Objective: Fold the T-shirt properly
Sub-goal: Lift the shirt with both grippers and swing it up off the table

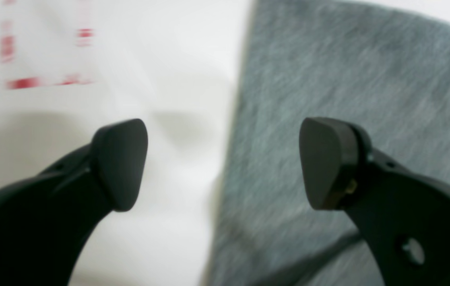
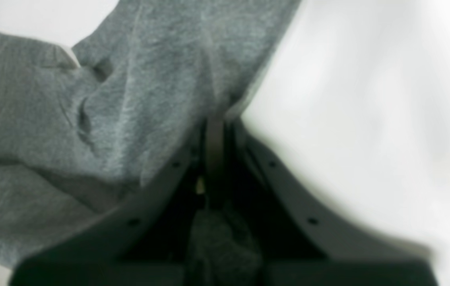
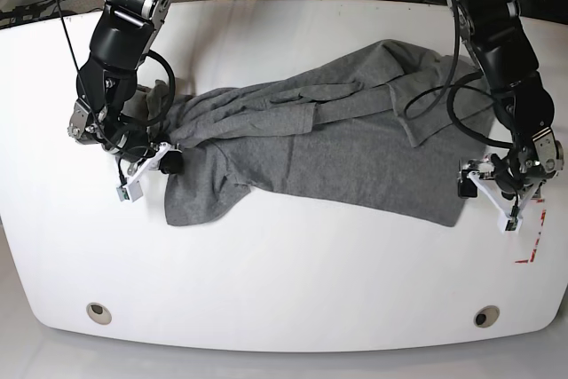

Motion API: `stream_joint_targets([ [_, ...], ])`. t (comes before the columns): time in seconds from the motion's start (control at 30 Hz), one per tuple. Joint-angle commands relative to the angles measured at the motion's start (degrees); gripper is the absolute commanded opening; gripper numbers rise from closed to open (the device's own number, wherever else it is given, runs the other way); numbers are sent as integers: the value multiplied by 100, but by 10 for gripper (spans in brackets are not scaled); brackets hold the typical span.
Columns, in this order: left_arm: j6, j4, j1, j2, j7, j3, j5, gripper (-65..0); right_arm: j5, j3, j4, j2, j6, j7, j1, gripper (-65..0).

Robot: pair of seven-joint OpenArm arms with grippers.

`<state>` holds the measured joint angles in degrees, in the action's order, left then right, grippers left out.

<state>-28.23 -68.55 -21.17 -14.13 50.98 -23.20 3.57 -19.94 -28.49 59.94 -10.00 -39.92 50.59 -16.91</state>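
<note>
Grey, one T-shirt (image 3: 337, 139) lies crumpled across my white table (image 3: 284, 281). Of my two grippers, the right gripper (image 2: 215, 131) is clenched on its edge; the left gripper (image 1: 223, 163) gapes wide, empty, beside its hem.

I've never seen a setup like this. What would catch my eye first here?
A crumpled grey T-shirt sprawls across the middle of the white table. The right end effector is shut on the shirt's edge at the base view's left. The left end effector hangs open beside the opposite edge, near red tape marks.
</note>
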Motion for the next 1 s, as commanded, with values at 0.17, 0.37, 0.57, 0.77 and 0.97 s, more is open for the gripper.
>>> stream_joint_targets([
  [0.17, 84, 1207, -613, -103, -725, 285, 43, -86, -50, -21, 76, -59, -8, 9, -98, -650],
  [0.37, 49, 1814, -824, -103, -839, 294, 43, -86, -67, -30, 76, -68, -8, 9, -107, -650],
  [0.57, -100, 1893, -833, 20, -839, 294, 51, -88, -67, -39, 331, -59, -8, 9, -98, -650],
  [0.77, -540, 2271, -824, 143, -821, 303, 51, -121, -23, -4, 700, -24, -8, 9, -72, -650],
  [0.97, -557, 2359, -824, 283, -839, 294, 51, -401, -23, 5, 700, -51, -8, 18, -98, -650],
])
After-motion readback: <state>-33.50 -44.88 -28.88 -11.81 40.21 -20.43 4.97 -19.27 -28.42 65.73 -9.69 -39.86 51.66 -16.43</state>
